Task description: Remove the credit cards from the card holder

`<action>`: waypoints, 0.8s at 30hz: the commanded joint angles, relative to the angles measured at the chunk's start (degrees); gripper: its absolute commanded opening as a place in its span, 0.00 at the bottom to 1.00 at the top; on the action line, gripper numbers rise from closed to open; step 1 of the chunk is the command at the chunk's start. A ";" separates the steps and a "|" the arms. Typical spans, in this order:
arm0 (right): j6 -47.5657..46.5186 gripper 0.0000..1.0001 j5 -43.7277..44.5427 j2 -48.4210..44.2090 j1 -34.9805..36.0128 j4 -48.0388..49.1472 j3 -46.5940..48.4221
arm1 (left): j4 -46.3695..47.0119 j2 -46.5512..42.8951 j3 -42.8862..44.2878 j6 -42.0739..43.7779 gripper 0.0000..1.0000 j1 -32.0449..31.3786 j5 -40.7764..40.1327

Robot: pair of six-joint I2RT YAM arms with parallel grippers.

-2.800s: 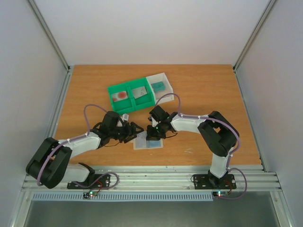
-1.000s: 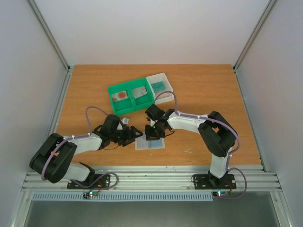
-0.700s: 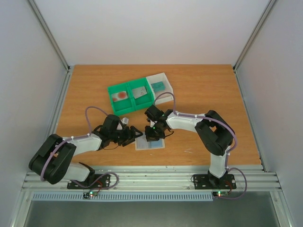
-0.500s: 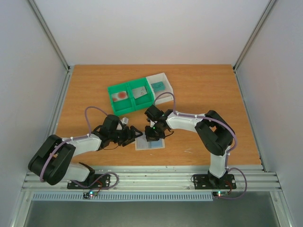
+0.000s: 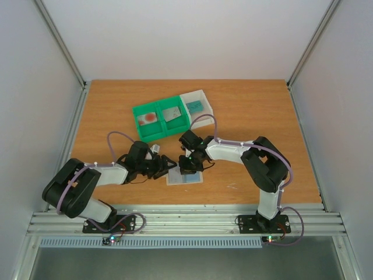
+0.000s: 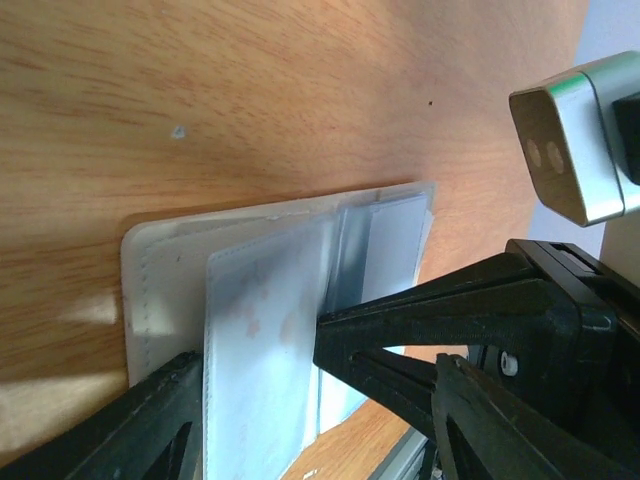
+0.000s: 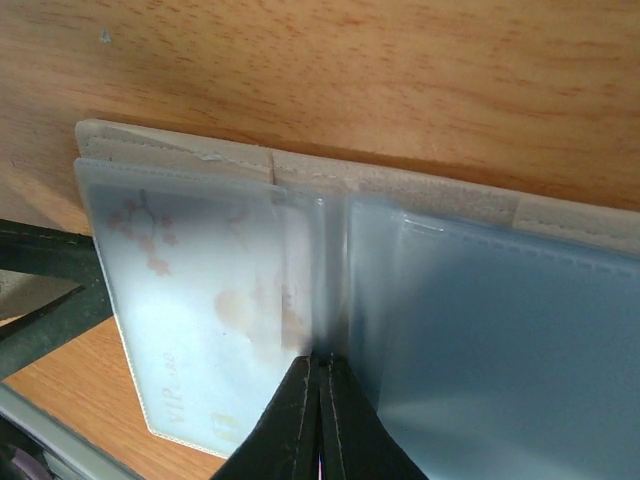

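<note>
The card holder (image 5: 184, 177) lies open on the table, its beige cover (image 7: 160, 145) under clear sleeves. A light blue credit card (image 7: 185, 290) with pale blossoms sits in the left sleeve (image 6: 262, 340). The right sleeve (image 7: 510, 340) looks bluish, and what it holds is unclear. My left gripper (image 6: 257, 350) straddles the left sleeve, one fingertip (image 6: 185, 375) at the holder's outer edge, the other clear of the holder. My right gripper (image 7: 320, 365) is shut, its tips pressing on the fold between the sleeves. In the top view the left gripper (image 5: 167, 165) and right gripper (image 5: 186, 167) meet over the holder.
A green two-compartment tray (image 5: 140, 132) stands further back, with a white card with a red circle (image 5: 150, 116) and a grey card (image 5: 172, 113) in it. A white tray (image 5: 202, 93) beside it holds a teal card (image 5: 196, 105). The table's near edge is just in front of the holder.
My left gripper's fingers have drawn a little closer around the left sleeve. My right gripper has shut and stays on the fold. The holder has not moved.
</note>
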 commanded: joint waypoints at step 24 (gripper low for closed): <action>-4.56 0.37 12.21 -16.62 -2.72 2.87 -10.88 | -14.84 -0.66 6.46 7.70 0.05 -0.03 -2.61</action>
